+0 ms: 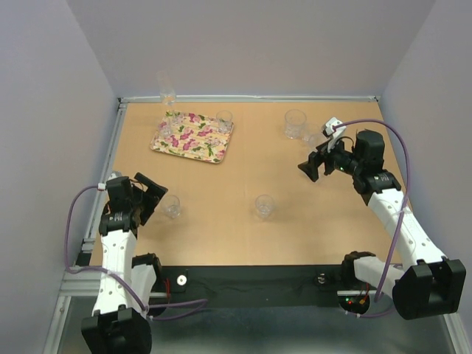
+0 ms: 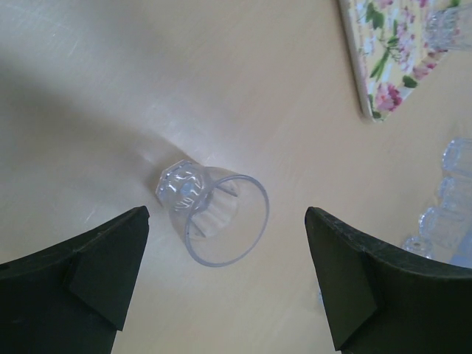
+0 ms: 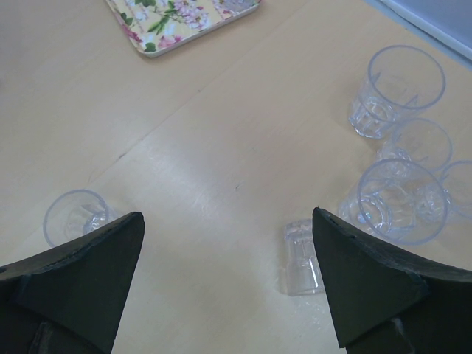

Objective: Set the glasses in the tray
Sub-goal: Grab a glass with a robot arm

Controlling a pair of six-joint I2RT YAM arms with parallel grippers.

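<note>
With jaws spread wide on left gripper (image 2: 227, 221) and right gripper (image 3: 228, 215), lower left around 1 glass (image 2: 210, 210), centre, squeeze gently

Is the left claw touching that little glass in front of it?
Apart. The left wrist view shows the glass between the left gripper's open fingers, with bare table on both sides of it.

Wide-spread tool (image 3: 226, 214), scattered glasses (image 3: 402, 199), tray (image 3: 158, 22) corner
</note>
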